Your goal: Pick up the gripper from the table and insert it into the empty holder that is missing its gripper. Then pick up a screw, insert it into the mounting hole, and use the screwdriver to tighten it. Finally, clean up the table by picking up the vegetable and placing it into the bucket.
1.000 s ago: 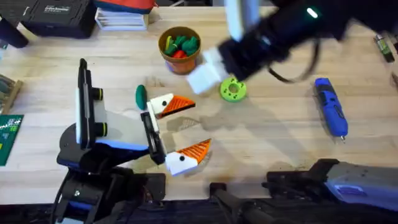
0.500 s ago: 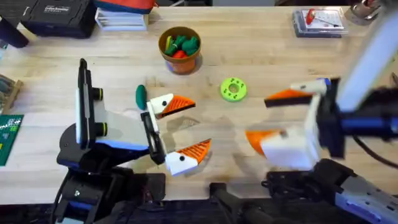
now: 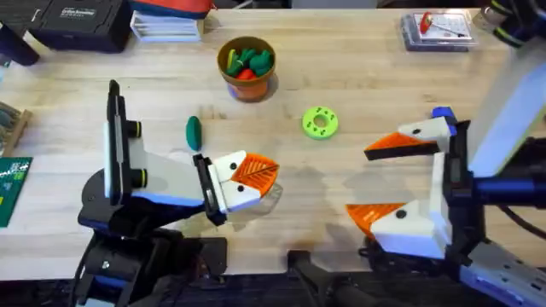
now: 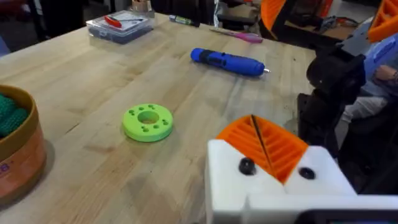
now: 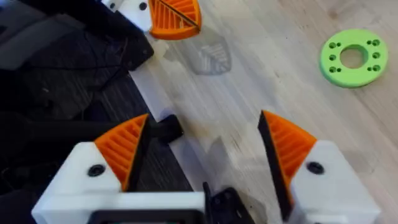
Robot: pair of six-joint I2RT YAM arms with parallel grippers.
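My left gripper [image 3: 254, 175] is shut with nothing in it, its two orange ribbed pads pressed together above the table's front middle; the same gripper [image 4: 261, 144] shows close up in the left wrist view. At the front right my right gripper [image 3: 358, 181] stands open and empty, and each white holder carries an orange pad [image 5: 124, 149]. The dark green vegetable [image 3: 194, 130] lies on the table behind the left gripper. The bucket [image 3: 247, 81] stands at the back middle. The blue screwdriver [image 4: 227, 62] lies at the right, mostly hidden behind the right arm from overhead. A loose gripper and a screw are out of view.
A lime-green disc with holes [image 3: 320, 122] lies between the bucket and the right gripper. A clear box [image 3: 435, 26] sits at the back right. Black cases and books line the back left, and a green board [image 3: 10, 188] lies at the left edge.
The right arm swung from the back middle to the front right and stays open. The left gripper closed its two pads together.
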